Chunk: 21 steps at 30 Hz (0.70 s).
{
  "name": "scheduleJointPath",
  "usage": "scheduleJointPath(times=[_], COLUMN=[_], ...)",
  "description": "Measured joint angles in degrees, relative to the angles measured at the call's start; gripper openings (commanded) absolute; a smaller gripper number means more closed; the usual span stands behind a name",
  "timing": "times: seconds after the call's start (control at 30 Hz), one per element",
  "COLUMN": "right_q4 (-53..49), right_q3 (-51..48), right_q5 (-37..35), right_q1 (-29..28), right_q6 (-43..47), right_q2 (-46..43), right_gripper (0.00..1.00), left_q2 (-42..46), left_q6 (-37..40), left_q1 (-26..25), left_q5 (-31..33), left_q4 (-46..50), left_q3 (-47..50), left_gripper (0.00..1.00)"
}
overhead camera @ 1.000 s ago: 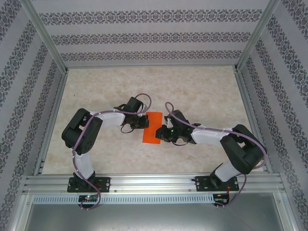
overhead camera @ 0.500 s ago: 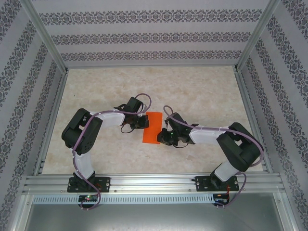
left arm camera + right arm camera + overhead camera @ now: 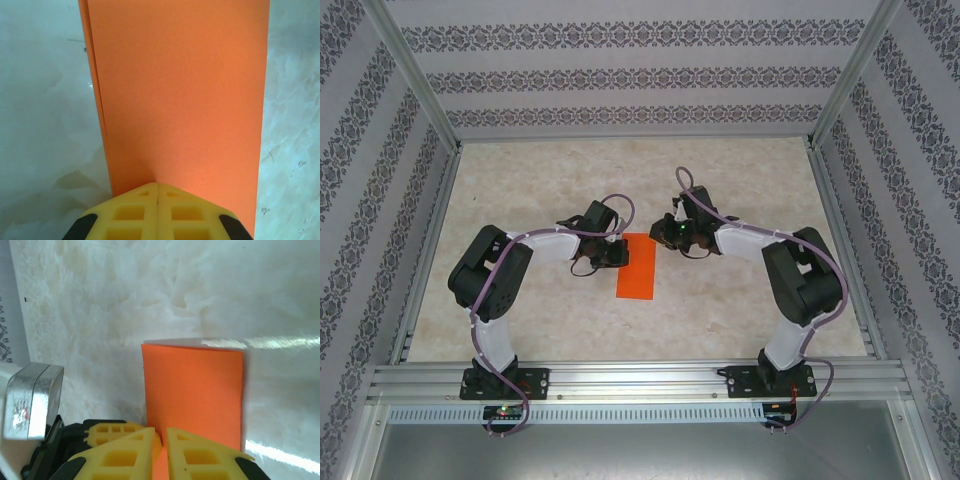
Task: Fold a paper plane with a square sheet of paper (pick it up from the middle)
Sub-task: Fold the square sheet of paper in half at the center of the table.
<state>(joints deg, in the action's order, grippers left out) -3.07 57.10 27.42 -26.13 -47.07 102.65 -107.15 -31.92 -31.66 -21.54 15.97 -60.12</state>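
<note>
The square sheet of paper (image 3: 637, 268) lies flat on the table (image 3: 740, 180), already doubled into a narrow rectangle, so the step in hand looks like the first centre fold being pressed into a crease. The left gripper (image 3: 615, 254) sits on the sheet's left long edge, its fingers pressed tight together and bearing down on the top layer. From its wrist camera, two layers show stepped along one side. The right gripper (image 3: 660, 238) is at the sheet's far right corner. Its fingers (image 3: 200, 460) are drawn almost together, with a slim slit where orange shows. Whether they nip that end or merely ride over it I cannot tell from this angle. The next move probably calls for the crease to be run firm along its whole length while the sheet is held down, then the sheet opened for the nose folds. Count: one sheet, in two layers; two grippers; no paper plane yet.
</note>
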Motion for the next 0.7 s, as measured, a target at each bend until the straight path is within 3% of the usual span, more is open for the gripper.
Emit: scheduleJointPath(times=[0.33, 0.5, 0.7], right_q4=[-1.64, -6.01, -15.10], right_q3=[6.21, 9.09, 12.83], right_q5=[2.54, 2.80, 3.23], right_q1=[1.66, 3.30, 3.26], right_q6=[2.86, 3.37, 3.30], right_q2=[11.89, 12.37, 6.99], right_gripper=[0.16, 0.18, 0.19], left_q2=[-0.42, -0.96, -1.01], left_q6=[0.00, -0.02, -0.09], left_q1=[0.00, 0.00, 0.00], left_q5=[0.00, 0.00, -1.03], left_q4=[4.57, 9.09, 14.86], left_q3=[-2.16, -4.74, -8.94], left_gripper=[0.00, 0.01, 0.12])
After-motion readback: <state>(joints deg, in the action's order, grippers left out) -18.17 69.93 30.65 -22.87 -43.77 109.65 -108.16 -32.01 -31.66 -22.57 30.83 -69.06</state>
